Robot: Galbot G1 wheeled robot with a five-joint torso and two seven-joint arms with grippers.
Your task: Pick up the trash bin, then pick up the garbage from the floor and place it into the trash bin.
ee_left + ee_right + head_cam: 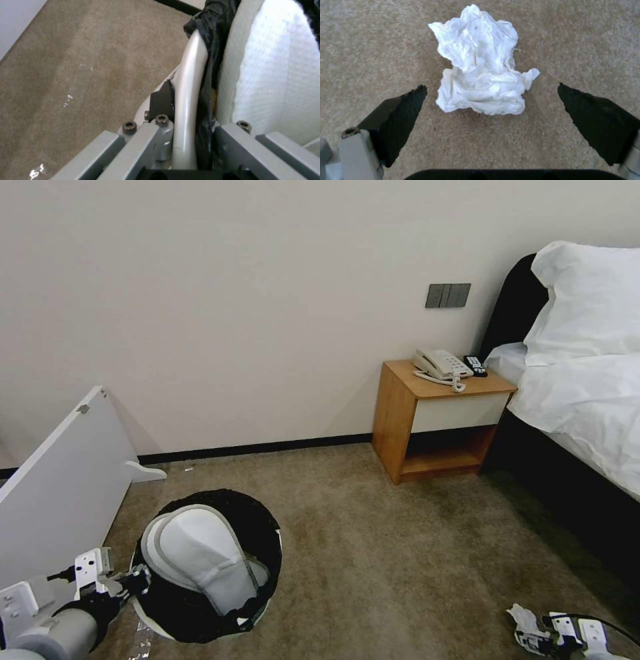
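The floor point(400, 553) is beige-brown short-pile carpet, bounded by a plain wall with a dark skirting strip. A wooden nightstand point(433, 420) stands against that wall; a telephone point(440, 365) rests on its top, and a bed point(587, 380) with white linen is just beside it. A white panel point(60, 480) leans at the left side of the head view. The bin point(143, 623), white with a black bag point(257, 520) folded over its rim, is at the lower left of the head view, beside the panel. Two white slippers point(203, 557) stand in the bin, their upper ends above the rim. The left gripper point(130, 583) is at the bin's left rim. In the left wrist view the left gripper point(190, 140) is closed on the white rim and the bag fold, one finger outside the wall and one inside, next to a slipper. The right gripper point(543, 640) is low over the floor at the lower right of the head view, well apart from the bin. In the right wrist view the right gripper point(491, 96) is wide open and holds nothing. A crumpled white tissue point(483, 67) lies on the carpet with its near end between the two black fingertips point(403, 110), touching neither.
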